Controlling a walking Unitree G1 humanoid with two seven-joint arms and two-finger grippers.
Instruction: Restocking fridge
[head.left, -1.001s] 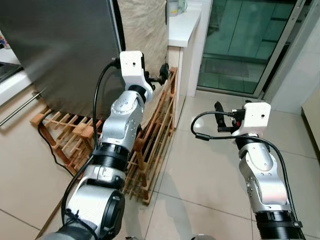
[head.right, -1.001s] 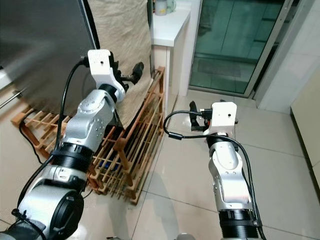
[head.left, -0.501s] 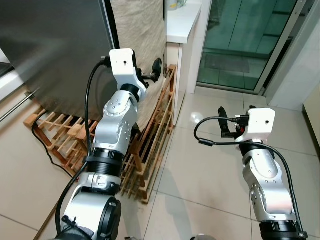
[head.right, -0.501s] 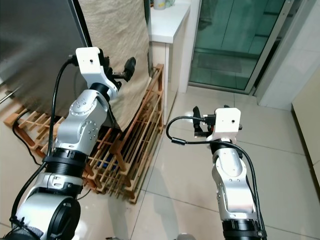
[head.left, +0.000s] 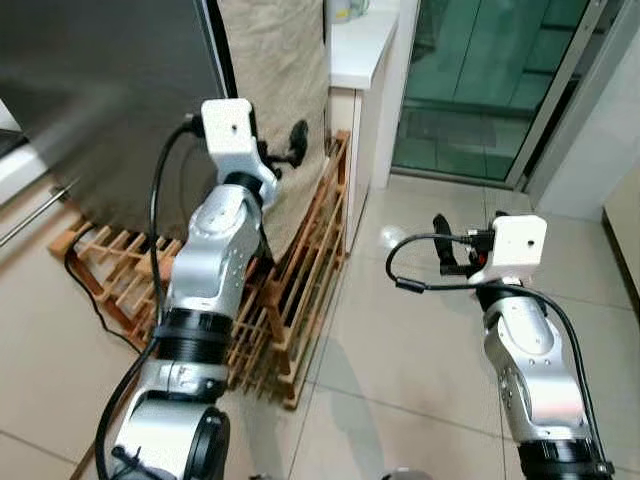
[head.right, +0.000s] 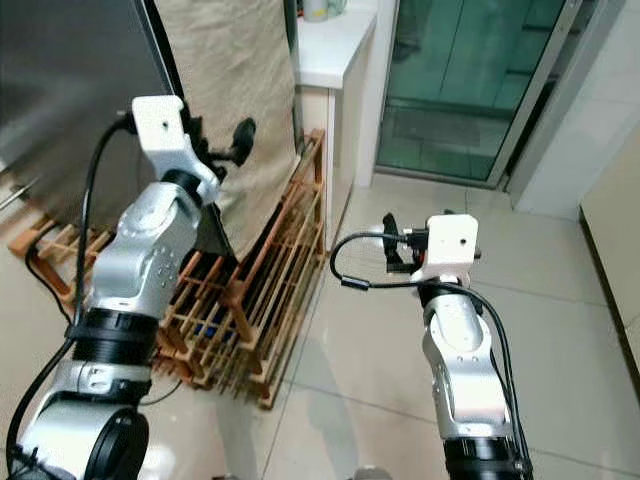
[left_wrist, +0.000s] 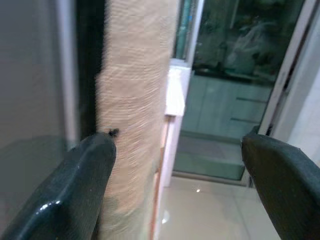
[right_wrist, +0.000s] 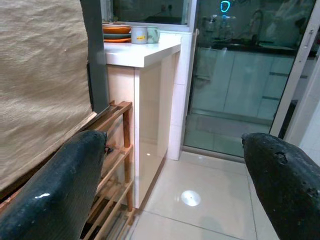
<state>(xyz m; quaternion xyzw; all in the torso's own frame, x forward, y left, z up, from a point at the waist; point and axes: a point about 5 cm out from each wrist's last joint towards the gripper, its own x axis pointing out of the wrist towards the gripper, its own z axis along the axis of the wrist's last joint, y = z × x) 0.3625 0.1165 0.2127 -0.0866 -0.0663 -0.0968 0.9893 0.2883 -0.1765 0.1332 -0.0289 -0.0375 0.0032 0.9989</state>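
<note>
The fridge (head.left: 100, 90) is a tall dark steel box at the upper left, and its door looks closed. A beige cloth (head.left: 275, 60) hangs over the side that faces me. My left gripper (head.left: 292, 142) is raised beside that cloth near the fridge's front corner. It is open, and in the left wrist view its fingers (left_wrist: 80, 185) stand wide apart with nothing between them. My right gripper (head.left: 443, 240) hovers open over the tiled floor on the right, holding nothing and pointing towards the counter.
A wooden rack (head.left: 300, 290) leans along the fridge's foot under my left arm. Behind it stands a white counter (head.left: 360, 45) with bowls and cups (right_wrist: 125, 31). A glass sliding door (head.left: 480, 80) closes the back. A black cable (head.left: 85, 290) trails on the floor.
My left gripper has swung left, from over the rack's end towards the fridge's corner. The right arm has barely moved. The camera view has shifted slightly.
</note>
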